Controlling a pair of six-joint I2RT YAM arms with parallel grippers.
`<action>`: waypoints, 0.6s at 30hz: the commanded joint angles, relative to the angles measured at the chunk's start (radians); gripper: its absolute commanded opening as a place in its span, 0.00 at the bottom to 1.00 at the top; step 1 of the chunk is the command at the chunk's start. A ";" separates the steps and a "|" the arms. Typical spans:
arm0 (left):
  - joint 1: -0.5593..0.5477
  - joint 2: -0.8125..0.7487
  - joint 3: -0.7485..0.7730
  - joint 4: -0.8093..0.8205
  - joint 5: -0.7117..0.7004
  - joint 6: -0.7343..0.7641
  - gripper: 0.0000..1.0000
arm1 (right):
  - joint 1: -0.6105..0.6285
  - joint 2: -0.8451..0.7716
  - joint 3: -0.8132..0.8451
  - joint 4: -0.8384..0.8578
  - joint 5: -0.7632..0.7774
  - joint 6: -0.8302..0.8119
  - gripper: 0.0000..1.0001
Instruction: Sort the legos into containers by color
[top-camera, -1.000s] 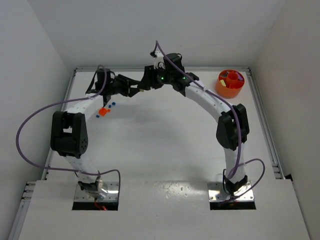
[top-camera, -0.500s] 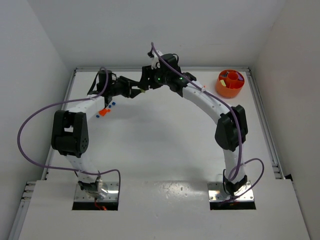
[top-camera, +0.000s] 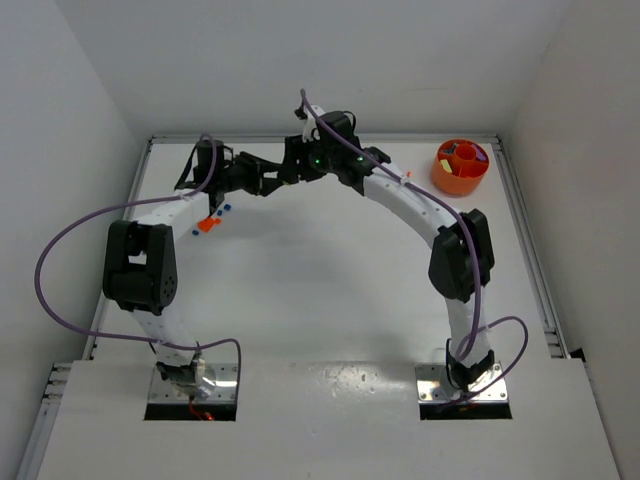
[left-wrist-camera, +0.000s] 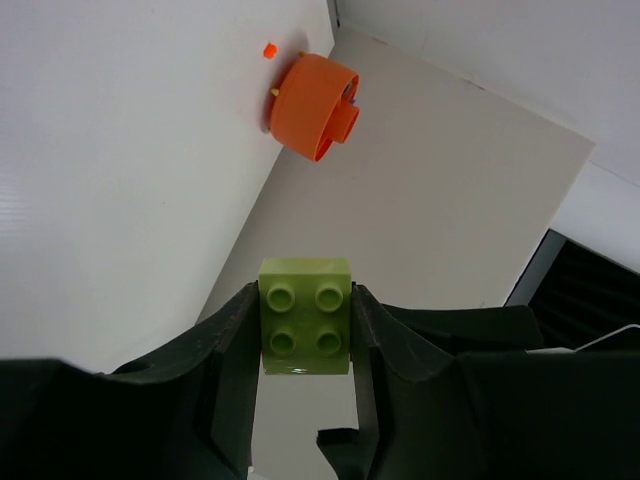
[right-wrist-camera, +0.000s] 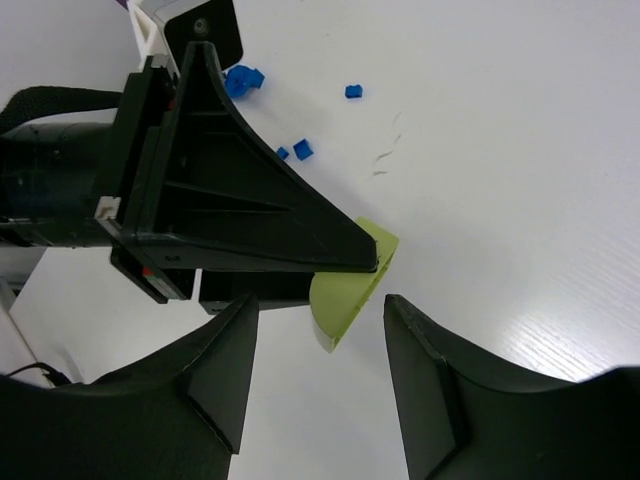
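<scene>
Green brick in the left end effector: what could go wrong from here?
1. The right end effector is open beside the green brick, which the left end effector grips; releasing early could drop it.
2. The two sit very close and might collide.
3. The orange bowl is far away; a weak grip could lose the brick.

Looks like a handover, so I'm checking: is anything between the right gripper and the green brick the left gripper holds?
Nothing visible. The green brick juts from the left gripper directly ahead of the open right gripper, with only table behind.
</scene>
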 joint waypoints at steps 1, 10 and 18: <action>-0.009 -0.016 0.012 0.047 0.026 -0.026 0.00 | 0.007 0.018 0.020 0.032 0.016 -0.011 0.54; -0.018 -0.025 0.001 0.057 0.035 -0.026 0.00 | 0.007 0.029 0.011 0.041 0.026 -0.011 0.46; -0.028 -0.025 -0.008 0.035 0.036 -0.015 0.06 | 0.007 0.029 0.011 0.041 0.049 -0.020 0.19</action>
